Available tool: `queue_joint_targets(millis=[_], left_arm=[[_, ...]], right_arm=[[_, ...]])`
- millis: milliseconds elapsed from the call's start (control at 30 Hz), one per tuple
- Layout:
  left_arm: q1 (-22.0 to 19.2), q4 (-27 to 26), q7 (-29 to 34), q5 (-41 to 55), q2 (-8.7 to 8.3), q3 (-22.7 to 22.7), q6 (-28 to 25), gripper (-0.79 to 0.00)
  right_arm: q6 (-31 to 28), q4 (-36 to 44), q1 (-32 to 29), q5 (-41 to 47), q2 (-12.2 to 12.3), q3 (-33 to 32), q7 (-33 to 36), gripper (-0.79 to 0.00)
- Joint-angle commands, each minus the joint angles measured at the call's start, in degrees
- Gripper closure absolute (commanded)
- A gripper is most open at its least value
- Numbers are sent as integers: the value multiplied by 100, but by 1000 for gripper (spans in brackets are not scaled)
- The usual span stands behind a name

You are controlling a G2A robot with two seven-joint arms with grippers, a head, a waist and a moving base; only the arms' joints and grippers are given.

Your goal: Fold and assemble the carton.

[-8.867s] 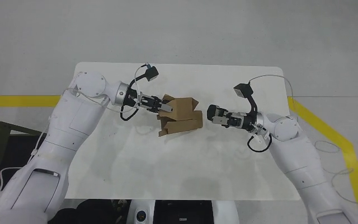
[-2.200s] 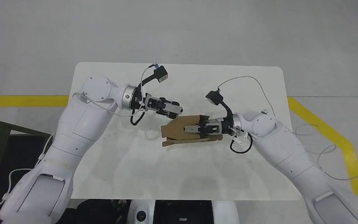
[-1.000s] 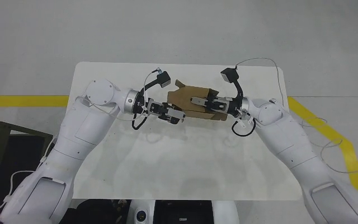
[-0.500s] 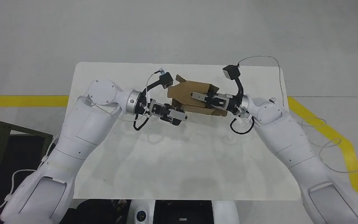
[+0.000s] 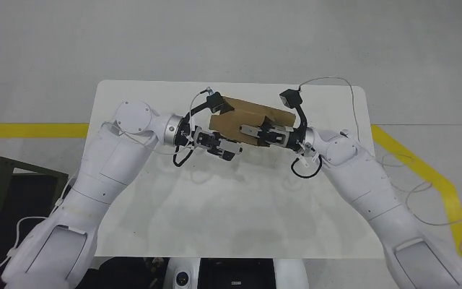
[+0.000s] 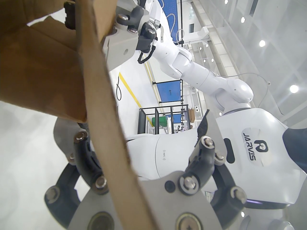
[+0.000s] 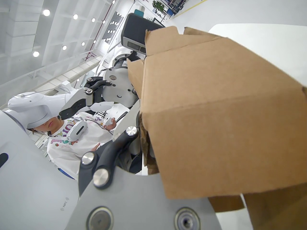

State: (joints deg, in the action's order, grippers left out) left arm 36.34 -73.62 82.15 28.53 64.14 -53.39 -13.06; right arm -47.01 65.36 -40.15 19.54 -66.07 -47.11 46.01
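The brown carton (image 5: 249, 115) hangs above the white table (image 5: 144, 217), held between both arms near the far middle. My right gripper (image 5: 253, 133) is shut on one carton wall; the left wrist view shows that gripper (image 6: 96, 27) pinching the wall, one pad inside and one finger outside. In the right wrist view the carton (image 7: 215, 111) hides one finger; the other finger (image 7: 112, 147) sits beside its lower corner. My left gripper (image 5: 225, 147) is open at the carton's near left end. A cardboard panel (image 6: 100, 111) runs between its spread fingers, close to one finger (image 6: 84, 154).
The table spreads wide in front of and to both sides of the arms. A yellow floor line (image 5: 36, 130) runs past the table on the left and another (image 5: 411, 162) on the right.
The right arm has swung the carton toward the table's far side and turned it, but it is still open, with loose flaps. The left gripper stayed by its near left end.
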Motion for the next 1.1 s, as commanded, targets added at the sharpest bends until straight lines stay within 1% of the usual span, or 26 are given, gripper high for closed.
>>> queue_joint_targets(millis=[0,167,300,500,700,867,1067], left_arm=[[6,-6,-4,-3,-2,-10,8,-785],[25,-34,10,-5,-1,-8,23,-785],[49,-51,51,9,-12,-44,23,-785],[111,14,101,-46,-76,-227,67,-785],[235,82,0,-228,-179,-517,176,-785],[328,104,-137,-697,-272,-666,418,-785],[322,-74,-371,-1348,-318,-597,804,-785]], right_arm=[[20,9,-13,-9,-7,-15,0,0],[50,34,-47,-12,-8,-95,26,0],[96,14,-94,-16,59,-312,169,0],[279,262,-289,-18,227,-726,581,0],[439,638,-609,119,395,-1073,1197,0],[511,876,-815,328,492,-1264,1637,0],[711,1267,-970,525,584,-1310,1837,0]])
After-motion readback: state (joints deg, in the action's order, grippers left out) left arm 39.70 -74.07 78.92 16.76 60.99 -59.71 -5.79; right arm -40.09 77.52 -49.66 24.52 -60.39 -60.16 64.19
